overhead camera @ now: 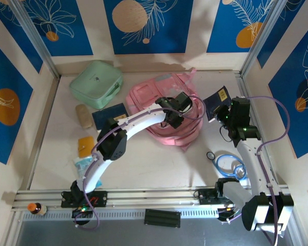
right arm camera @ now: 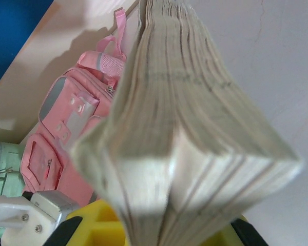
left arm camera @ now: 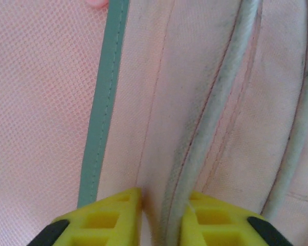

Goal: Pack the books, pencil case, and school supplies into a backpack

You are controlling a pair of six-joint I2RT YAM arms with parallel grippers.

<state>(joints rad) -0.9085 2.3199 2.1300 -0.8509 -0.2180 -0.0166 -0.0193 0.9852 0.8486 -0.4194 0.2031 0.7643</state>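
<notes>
Checking in, supervisor here: how much is in the bag?

Me: Nothing that I can see. The backpack [overhead camera: 143,95] lies flat at the middle of the table's far side, and the things to pack lie outside it.

Supervisor: What are your jaws doing?

Me: My left gripper [left arm camera: 161,205] is closed down on the backpack, with a fold of pink fabric and a pale piping ridge pinched between the yellow fingers. I take this as getting hold of the bag to open it. Whether its mouth is open I cannot tell. My right gripper [right arm camera: 164,225] is clamped on a navy book [overhead camera: 217,101], held in the air just right of the backpack with its page edges facing the wrist camera.

Supervisor: And what's left?

Me: Nearly all of it, I'd judge. A second navy book [overhead camera: 109,115] lies left of the backpack, the pencil case [overhead camera: 83,116] just beyond it, and the yellow book [overhead camera: 85,146] nearer my base. The mint-green case [overhead camera: 96,82] sits in the far left corner.
</notes>
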